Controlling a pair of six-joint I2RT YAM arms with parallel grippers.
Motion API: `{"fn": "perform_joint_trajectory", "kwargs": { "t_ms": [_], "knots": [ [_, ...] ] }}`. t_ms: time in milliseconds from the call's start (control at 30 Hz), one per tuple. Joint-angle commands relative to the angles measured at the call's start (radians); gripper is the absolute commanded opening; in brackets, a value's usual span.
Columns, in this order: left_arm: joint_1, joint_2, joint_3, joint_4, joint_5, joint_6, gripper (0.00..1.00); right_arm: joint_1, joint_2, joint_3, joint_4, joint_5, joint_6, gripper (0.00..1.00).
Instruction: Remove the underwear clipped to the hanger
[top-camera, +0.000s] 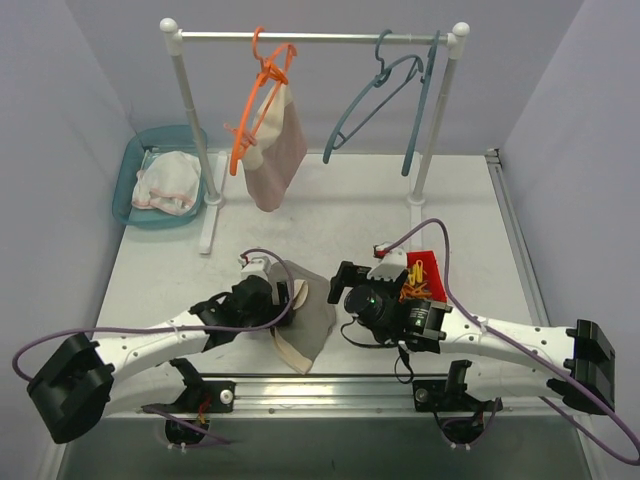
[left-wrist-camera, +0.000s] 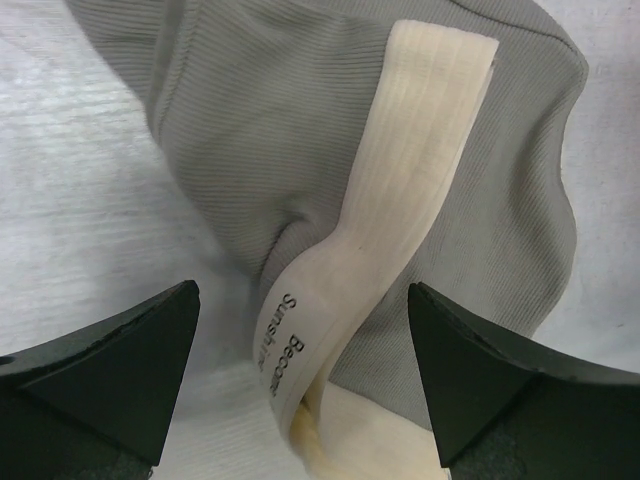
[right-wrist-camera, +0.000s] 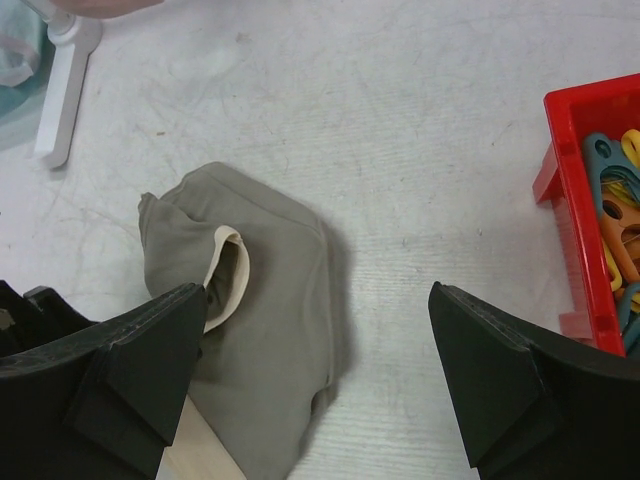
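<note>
Two pincers, both spread wide and empty. The left pincer (left-wrist-camera: 305, 330) straddles the cream waistband (left-wrist-camera: 400, 170) of the limp taupe ribbed-cloth briefs (left-wrist-camera: 250, 120), heaped mid near edge of the tabletop (right-wrist-camera: 400, 120); the right pincer (right-wrist-camera: 315, 300) hovers beside. Dusty pink cloth briefs (top-camera: 278, 150) hang clipped to the orange plastic hanger (top-camera: 262, 80) at the far edge. Advice: pinch the waistband fold deep, then lift clear.

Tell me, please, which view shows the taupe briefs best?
Right wrist: the taupe briefs lie nearly whole and large. Top external shows them small, partly behind the left arm; left wrist shows only close-up cloth and waistband.
</note>
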Motion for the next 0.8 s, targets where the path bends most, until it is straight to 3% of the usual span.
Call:
{"fn": "perform_joint_trajectory", "kwargs": {
  "t_ms": [0,133,167,267,300,467,600,767],
  "knots": [
    [-0.024,0.071,0.015,0.175,0.021,-0.037,0.94,-0.002,-0.037,-0.012,0.009,0.005,-0.053,1.00],
    [-0.041,0.144,0.021,0.250,0.020,-0.040,1.00,-0.002,-0.048,-0.010,0.048,-0.049,-0.133,1.00],
    [-0.043,0.156,0.021,0.261,0.023,-0.038,0.79,-0.002,-0.046,-0.009,0.057,-0.067,-0.156,1.00],
    [-0.043,0.193,0.018,0.296,0.035,-0.034,0.31,-0.002,-0.048,-0.010,0.074,-0.078,-0.165,1.00],
    [-0.043,0.199,0.019,0.291,0.032,-0.032,0.03,-0.002,-0.046,-0.012,0.075,-0.083,-0.171,1.00],
    [-0.043,0.092,0.042,0.154,-0.055,-0.026,0.03,-0.002,-0.046,-0.010,0.080,-0.097,-0.185,1.00],
    [-0.036,-0.161,0.158,-0.034,-0.216,0.033,0.02,-0.005,-0.045,-0.012,0.080,-0.109,-0.204,1.00],
    [0.039,-0.302,0.332,-0.219,-0.400,0.185,0.03,-0.013,-0.051,-0.016,0.086,-0.137,-0.224,1.00]
  ]
}}
